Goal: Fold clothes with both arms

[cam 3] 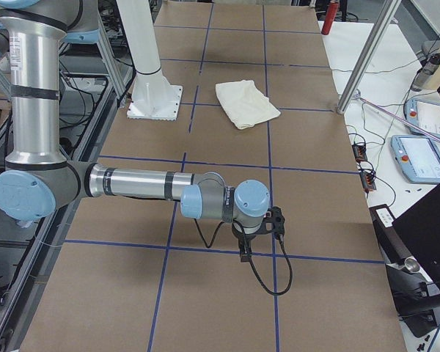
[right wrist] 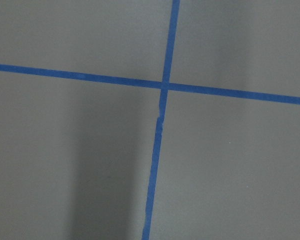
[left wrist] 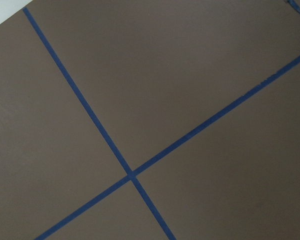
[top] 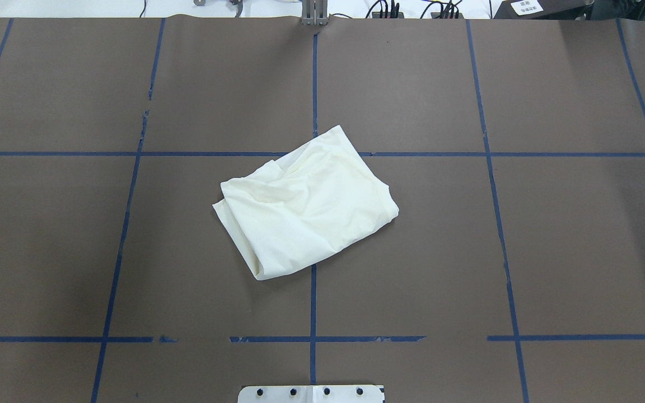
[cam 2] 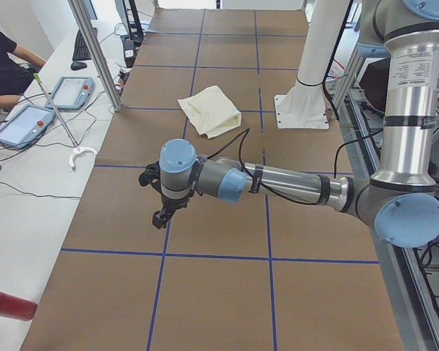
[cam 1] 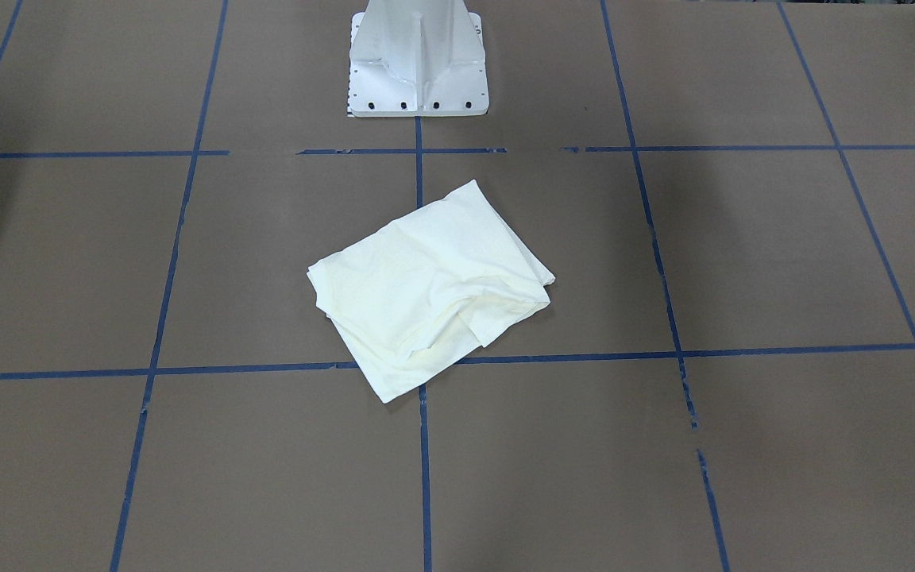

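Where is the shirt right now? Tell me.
In the overhead view the folded shirt lies centrally, across the middle blue tape line, ahead of the white pedestal.

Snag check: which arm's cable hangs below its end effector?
The right arm: its black cable loops down toward the table. The left arm's arches over its forearm instead.
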`<action>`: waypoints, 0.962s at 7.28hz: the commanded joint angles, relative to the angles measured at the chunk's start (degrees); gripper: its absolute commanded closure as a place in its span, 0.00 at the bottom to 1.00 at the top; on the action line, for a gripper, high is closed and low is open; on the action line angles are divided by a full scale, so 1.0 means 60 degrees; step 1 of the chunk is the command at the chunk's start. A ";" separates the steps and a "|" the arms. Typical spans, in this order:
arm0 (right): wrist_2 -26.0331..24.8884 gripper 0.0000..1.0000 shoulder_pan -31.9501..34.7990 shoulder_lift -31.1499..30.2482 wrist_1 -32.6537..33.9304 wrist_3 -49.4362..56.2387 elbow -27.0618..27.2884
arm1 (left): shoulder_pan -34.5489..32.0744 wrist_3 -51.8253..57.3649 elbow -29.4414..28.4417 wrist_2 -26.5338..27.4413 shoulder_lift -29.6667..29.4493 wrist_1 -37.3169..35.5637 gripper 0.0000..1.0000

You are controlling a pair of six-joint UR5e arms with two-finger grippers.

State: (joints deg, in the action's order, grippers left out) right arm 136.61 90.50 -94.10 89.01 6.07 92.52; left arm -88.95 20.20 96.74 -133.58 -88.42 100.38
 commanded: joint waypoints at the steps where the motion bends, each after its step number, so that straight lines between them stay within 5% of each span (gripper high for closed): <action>1: -0.0048 0.00 0.0281 -0.0195 0.0105 -0.0089 0.0150 | -0.0087 -0.1130 -0.1089 0.0218 -0.0014 -0.0017 0.00; 7: 0.0040 0.00 0.0738 -0.1016 0.0077 -0.0482 0.0868 | -0.0029 -0.2238 -0.0962 0.0072 0.0000 -0.0046 0.00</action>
State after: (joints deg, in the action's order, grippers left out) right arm 136.97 94.87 -99.99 89.58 4.63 96.91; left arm -89.13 6.86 90.88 -133.14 -88.23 100.11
